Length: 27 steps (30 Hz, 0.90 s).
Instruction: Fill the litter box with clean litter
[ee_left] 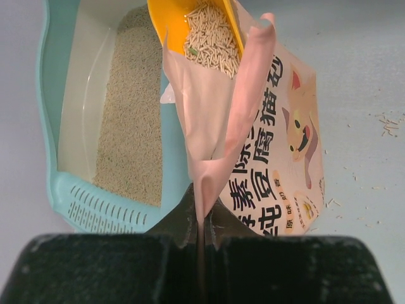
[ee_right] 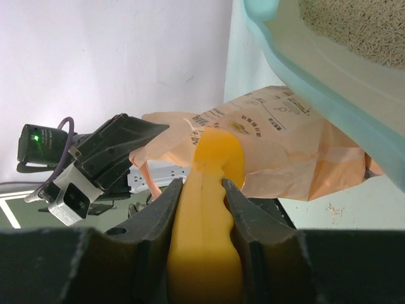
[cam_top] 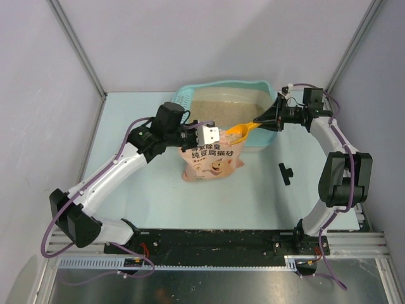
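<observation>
Clean litter (ee_left: 212, 38) is held in the orange scoop (ee_right: 212, 158) squeezed by the right gripper (ee_right: 201, 187), while the pink bag (ee_left: 278, 145) is pinched open by the left gripper (ee_left: 201, 218) for scooping.

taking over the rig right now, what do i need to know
Left tool: shut, pinching the top edge of the pink bag and holding its mouth open.
Right tool: shut on the handle of the orange scoop.
The scoop is loaded with pellets at the bag's mouth, just in front of the litter box.
Done: litter covers much of the box floor.
Left: tip this scoopful in, probably repeat.
</observation>
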{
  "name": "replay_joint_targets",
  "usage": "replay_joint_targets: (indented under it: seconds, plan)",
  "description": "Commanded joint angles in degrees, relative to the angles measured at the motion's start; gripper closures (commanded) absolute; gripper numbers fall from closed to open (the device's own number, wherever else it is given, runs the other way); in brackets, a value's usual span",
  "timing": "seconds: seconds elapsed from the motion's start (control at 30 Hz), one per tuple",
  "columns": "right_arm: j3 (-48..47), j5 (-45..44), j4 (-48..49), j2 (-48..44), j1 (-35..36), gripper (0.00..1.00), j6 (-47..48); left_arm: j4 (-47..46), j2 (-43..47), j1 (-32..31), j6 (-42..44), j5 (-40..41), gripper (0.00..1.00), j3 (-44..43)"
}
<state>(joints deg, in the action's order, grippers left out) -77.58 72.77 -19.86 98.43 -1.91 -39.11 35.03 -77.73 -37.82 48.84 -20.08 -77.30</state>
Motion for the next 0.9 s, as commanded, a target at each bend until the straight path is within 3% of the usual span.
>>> replay_joint_targets:
  seconds: [0.0, 0.87]
  plan:
    - [-3.5, -1.2, -1.5, -3.5, -1.0, 1.0, 2.4, -8.0, 1.8, -0.1, -0.4, 0.7, 1.0, -4.1]
    - [-5.2, 4.9, -1.4, -1.0, -4.4, 1.0, 0.2, -8.1, 1.4, -0.2, -2.4, 2.2, 1.0, -3.5]
